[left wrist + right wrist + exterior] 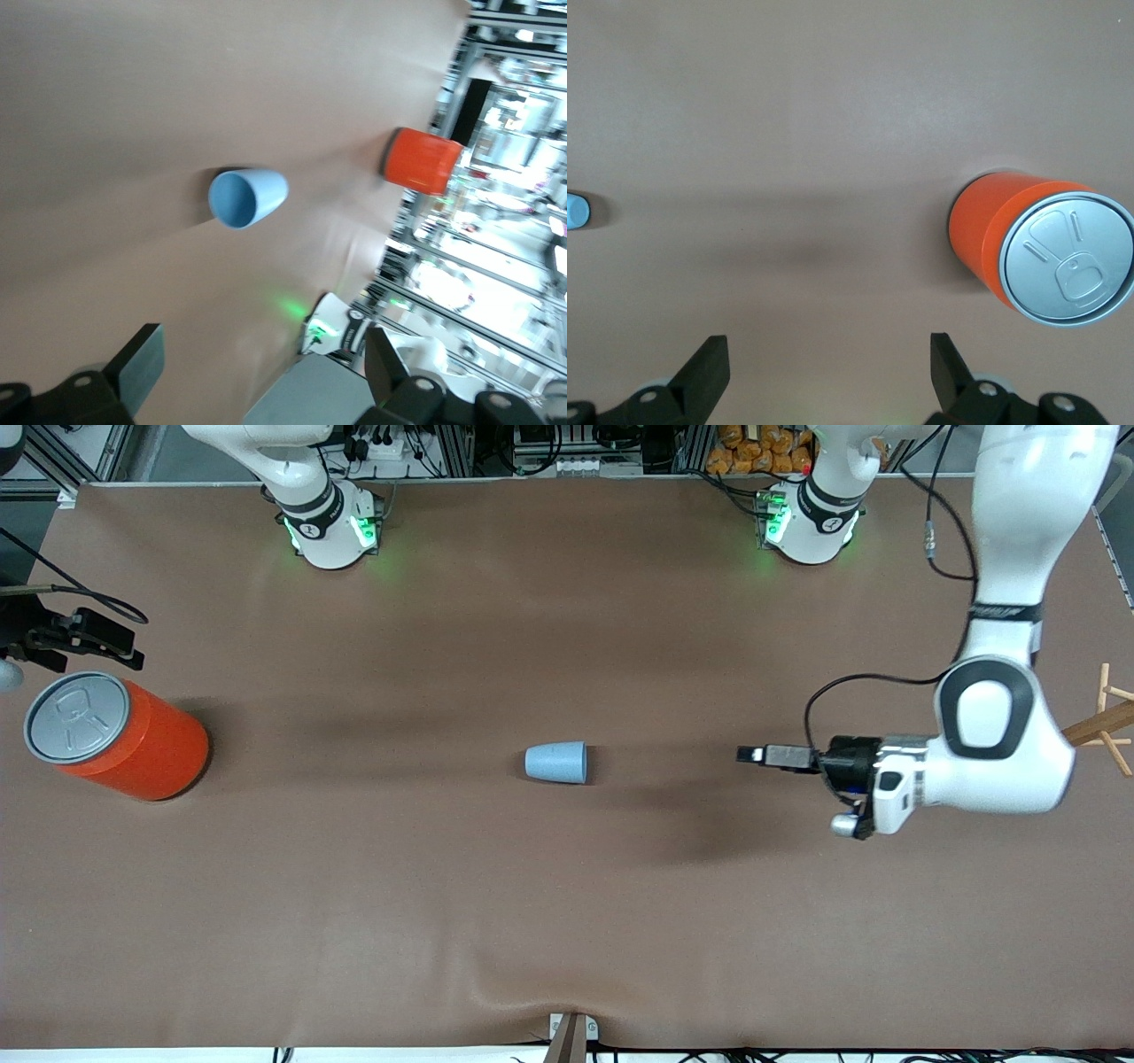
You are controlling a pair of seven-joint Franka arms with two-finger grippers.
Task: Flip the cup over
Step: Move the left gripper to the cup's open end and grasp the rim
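My work surface is a table (354, 921) covered in brown matte sheeting, with a soft wrinkle at six o'clock. Along twelve o'clock run grey aluminium frame rails (461, 452) with black cables and a pile of orange packets (762, 450). A wooden peg stand (1107, 722) sits at three o'clock. Lighting is even

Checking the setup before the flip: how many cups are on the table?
1. The cup lies on its side mid-table, its mouth toward the left arm's end. The orange can at the right arm's end is no cup. None looks hidden.
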